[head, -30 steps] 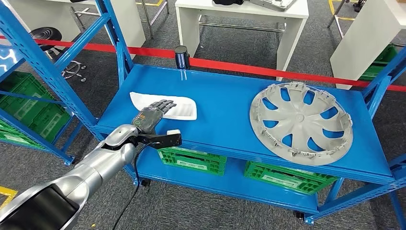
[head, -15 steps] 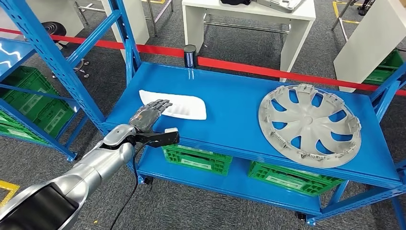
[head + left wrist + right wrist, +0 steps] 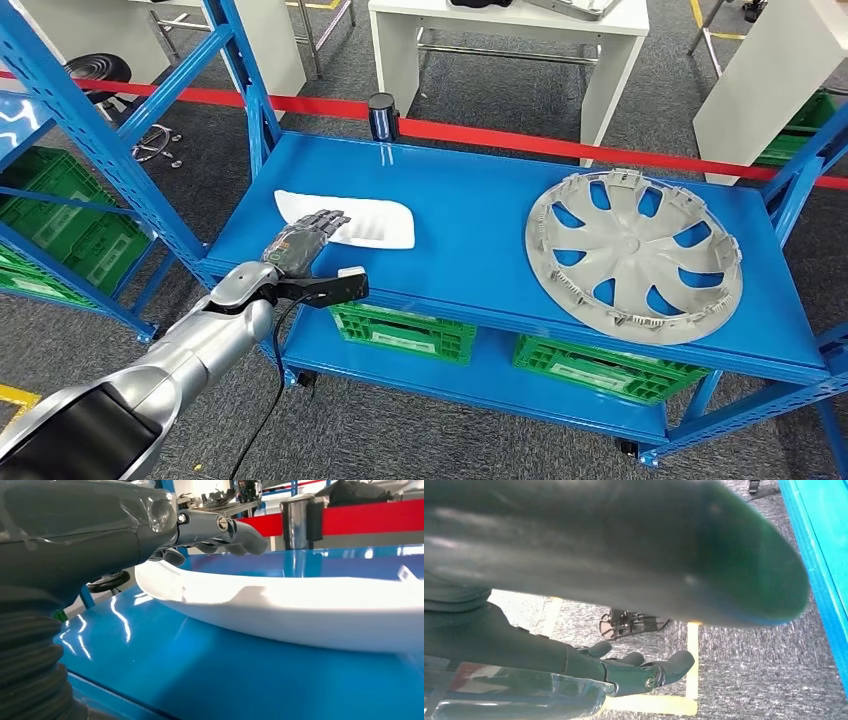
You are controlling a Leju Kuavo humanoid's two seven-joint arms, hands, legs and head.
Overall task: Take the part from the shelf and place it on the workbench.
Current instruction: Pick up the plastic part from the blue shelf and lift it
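At the far left stand the blue uprights of a neighbouring rack [image 3: 95,140] with green crates [image 3: 60,225] below it; next comes the silver left arm [image 3: 200,345], reaching up and forward so that the left hand [image 3: 305,238] lies at the near-left end of the white part [image 3: 365,222]; the head view shows its fingers stretched out flat over that end, and the left wrist view shows the fingers [image 3: 220,530] extended above the part's raised rim [image 3: 280,602], spread and closed on nothing, so I judge the hand to be lining up a grasp rather than holding; whether the fingertips touch the plastic I cannot tell. The part, a shallow elongated white moulding, lies flat on the left half of the blue shelf top [image 3: 480,215], near the front edge, presumably within easy reach of that arm; it has not yet left the shelf. Behind it a dark barrier post [image 3: 381,117] carries a red tape [image 3: 560,147] across the back; to the right, well apart from the part, a grey wheel cover [image 3: 632,255] rests face down. The right hand [image 3: 639,672] hangs over the carpeted floor, fingers loosely apart and holding nothing, idle since the left arm does the reaching.
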